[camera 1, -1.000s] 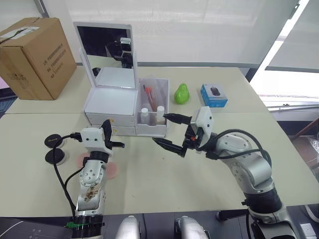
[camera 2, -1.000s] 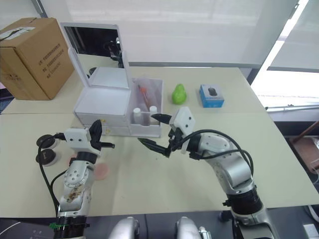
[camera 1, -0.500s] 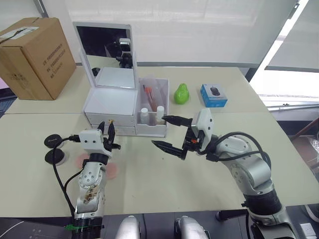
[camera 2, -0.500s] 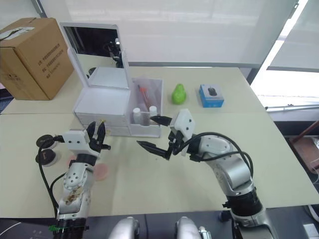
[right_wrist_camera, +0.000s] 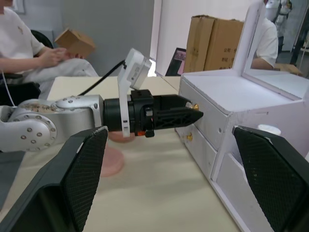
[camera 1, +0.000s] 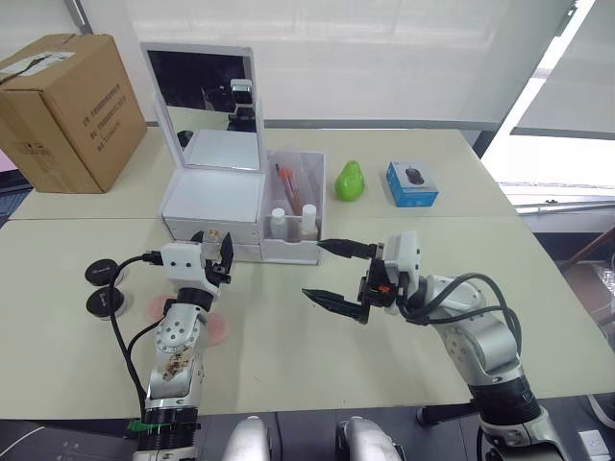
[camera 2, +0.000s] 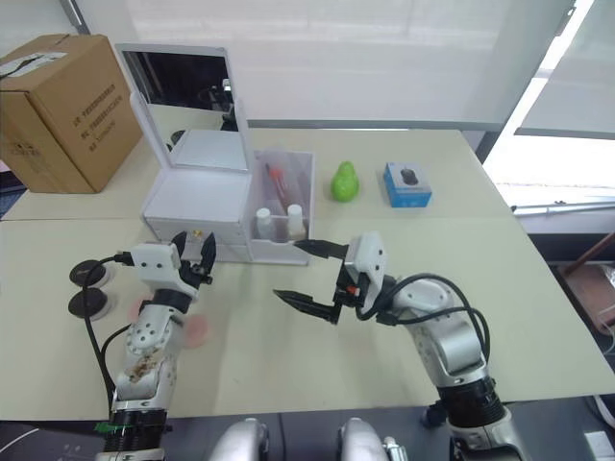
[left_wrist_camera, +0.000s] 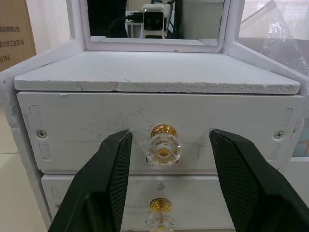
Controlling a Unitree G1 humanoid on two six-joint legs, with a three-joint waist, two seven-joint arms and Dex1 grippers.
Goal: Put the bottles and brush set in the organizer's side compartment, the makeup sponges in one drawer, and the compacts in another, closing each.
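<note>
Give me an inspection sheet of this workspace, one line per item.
Surface: pale table, two tops butted together.
Job's things: white organizer with mirror lid up, both drawers shut; bottles and brush set in its side compartment; pink makeup sponges and black compacts on the table by the left arm.
Clutter: green pear-shaped item, blue box, cardboard box.
Grippers: left tool open, its fingers either side of the upper drawer knob, not touching; right tool open, empty, above the table.
Cables: black cable along the left arm.
Surroundings: seated person in the right wrist view.
</note>
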